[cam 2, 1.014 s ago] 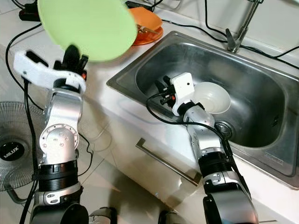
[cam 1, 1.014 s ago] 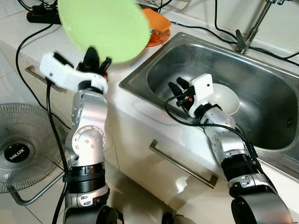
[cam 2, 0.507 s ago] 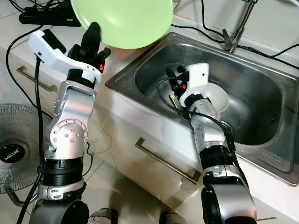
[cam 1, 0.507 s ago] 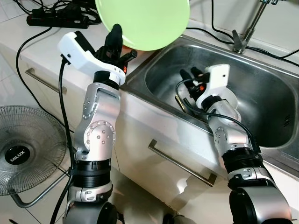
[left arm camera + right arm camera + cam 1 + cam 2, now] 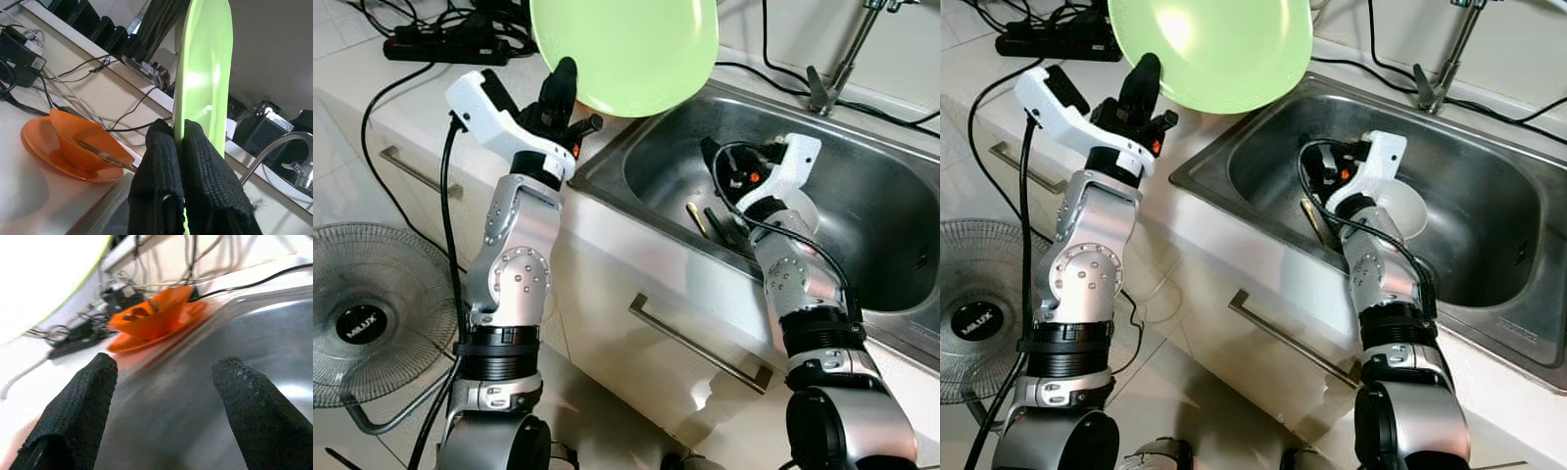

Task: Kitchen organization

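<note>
Currently the green plate (image 5: 625, 51) is held on edge above the counter's corner, at the near-left rim of the sink (image 5: 891, 211). The left gripper (image 5: 182, 161) pinches the plate's lower edge, fingers pressed against both faces. The right gripper (image 5: 164, 401) hangs above the basin with its fingers spread apart, gripping nothing. An orange bowl (image 5: 83, 144) sits on an orange plate (image 5: 41, 152) on the counter beyond.
</note>
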Motion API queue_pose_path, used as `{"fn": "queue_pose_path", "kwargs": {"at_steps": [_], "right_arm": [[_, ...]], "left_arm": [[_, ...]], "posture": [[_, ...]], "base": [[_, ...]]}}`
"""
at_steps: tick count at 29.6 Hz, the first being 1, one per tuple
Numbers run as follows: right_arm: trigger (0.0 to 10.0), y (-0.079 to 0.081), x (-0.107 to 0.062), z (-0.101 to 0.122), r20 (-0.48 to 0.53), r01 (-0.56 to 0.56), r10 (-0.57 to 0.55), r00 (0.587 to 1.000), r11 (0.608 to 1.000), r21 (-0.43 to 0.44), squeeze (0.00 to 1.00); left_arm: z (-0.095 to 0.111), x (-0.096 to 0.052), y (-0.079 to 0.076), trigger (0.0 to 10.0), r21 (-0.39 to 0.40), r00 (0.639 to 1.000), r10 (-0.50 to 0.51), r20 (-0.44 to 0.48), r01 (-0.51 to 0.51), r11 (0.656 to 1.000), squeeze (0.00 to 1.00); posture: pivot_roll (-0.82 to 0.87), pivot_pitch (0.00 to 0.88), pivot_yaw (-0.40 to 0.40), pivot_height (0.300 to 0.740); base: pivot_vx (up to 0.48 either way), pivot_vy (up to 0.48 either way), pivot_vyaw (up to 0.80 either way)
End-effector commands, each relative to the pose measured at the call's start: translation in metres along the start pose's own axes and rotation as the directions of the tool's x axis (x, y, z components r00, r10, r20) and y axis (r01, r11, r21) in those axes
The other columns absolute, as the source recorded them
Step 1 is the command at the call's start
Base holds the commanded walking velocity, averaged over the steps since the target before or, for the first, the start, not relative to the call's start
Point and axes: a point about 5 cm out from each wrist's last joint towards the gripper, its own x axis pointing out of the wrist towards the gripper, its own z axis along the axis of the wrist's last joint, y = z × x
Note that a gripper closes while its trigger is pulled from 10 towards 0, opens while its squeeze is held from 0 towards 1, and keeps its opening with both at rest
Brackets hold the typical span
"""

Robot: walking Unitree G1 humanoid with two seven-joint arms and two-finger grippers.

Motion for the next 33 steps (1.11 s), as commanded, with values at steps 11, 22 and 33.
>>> {"fn": "queue_pose_path", "kwargs": {"at_steps": [11, 22, 33], "right_arm": [[10.0, 0.015, 0.001, 0.025, 0.119, -0.159, 0.131, 0.984, 0.950, 0.270, 0.00], [10.0, 0.022, -0.002, 0.028, 0.143, -0.220, 0.180, 0.973, 0.912, 0.347, 0.00], [10.0, 0.023, -0.004, 0.027, 0.132, -0.220, 0.185, 0.974, 0.910, 0.351, 0.00]], "left_arm": [[0.005, 0.003, -0.009, 10.0, -0.020, 0.996, -0.080, 0.026, 0.080, 0.997, 0.00], [-0.006, 0.000, -0.013, 10.0, -0.079, 0.993, -0.116, -0.023, 0.114, 0.990, 0.00], [-0.014, -0.003, -0.018, 10.0, -0.112, 0.986, -0.156, -0.062, 0.148, 0.983, 0.00]], "posture": [[0.09, 0.041, 0.006, 0.740], [0.09, 0.066, 0.000, 0.740], [0.09, 0.074, 0.000, 0.740]], "base": [[0.000, 0.000, 0.00], [0.000, 0.000, 0.00], [0.000, 0.000, 0.00]]}}
